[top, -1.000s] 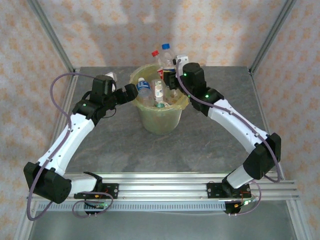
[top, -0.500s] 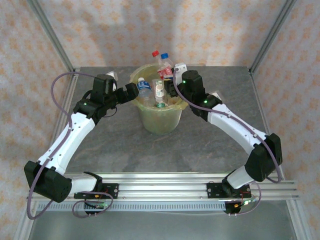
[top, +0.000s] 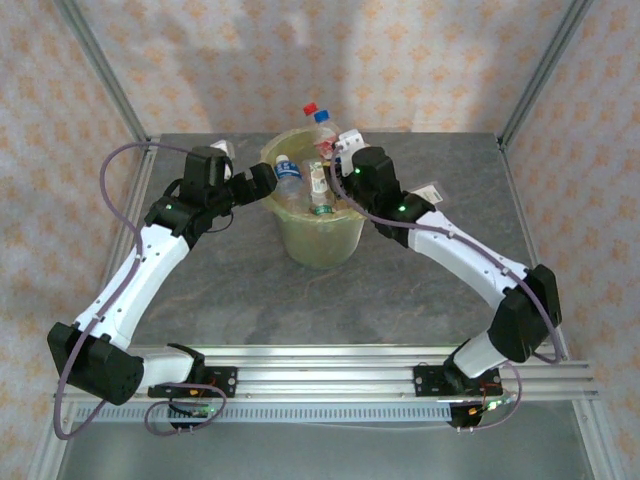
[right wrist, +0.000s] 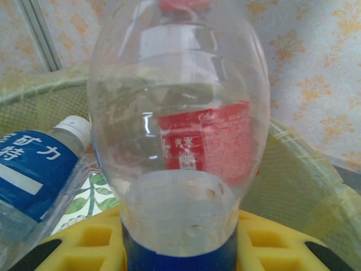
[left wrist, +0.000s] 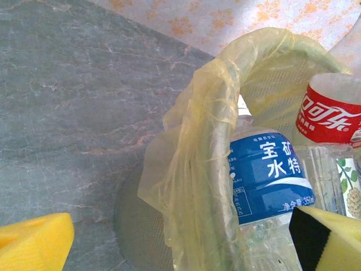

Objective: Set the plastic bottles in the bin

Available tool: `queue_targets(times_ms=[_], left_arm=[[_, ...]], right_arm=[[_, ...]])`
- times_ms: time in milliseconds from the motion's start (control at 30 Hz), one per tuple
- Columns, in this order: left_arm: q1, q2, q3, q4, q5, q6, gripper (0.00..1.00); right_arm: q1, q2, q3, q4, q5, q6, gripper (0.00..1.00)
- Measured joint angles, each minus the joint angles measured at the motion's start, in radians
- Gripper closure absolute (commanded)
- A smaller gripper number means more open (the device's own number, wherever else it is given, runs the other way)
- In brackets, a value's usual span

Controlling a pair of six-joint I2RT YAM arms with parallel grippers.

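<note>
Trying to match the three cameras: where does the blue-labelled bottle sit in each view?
Top external: the white-capped blue-labelled bottle is inside the bin, at its left side.
Left wrist: right of centre, just behind the bagged rim.
Right wrist: left edge, beside the red-labelled bottle.
Shared landmark: the bin's yellow bag rim.
</note>
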Motion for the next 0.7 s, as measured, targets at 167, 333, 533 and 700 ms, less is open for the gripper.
queue_targets(times_ms=[167,333,533,700], left_arm=[[0.000,0.002,0.000,0.000,0.000,0.000,0.00],[0.000,0.004,0.004,-0.001,-0.004,0.000,0.00],[0.000,0.004,0.012,-0.002,-0.011,0.003,0.00],[0.000,0.004,0.015,-0.002,-0.021,0.003,0.00]], right_arm=[[0.000,0.018,0.040,-0.050,0.009,-0.004,0.47],[0.000,0.040,0.124,-0.173,0.009,0.000,0.28],[0.006,0.039,0.210,-0.285,0.001,0.015,0.15],[0.010,0.028,0.283,-0.338,0.016,0.033,0.13]])
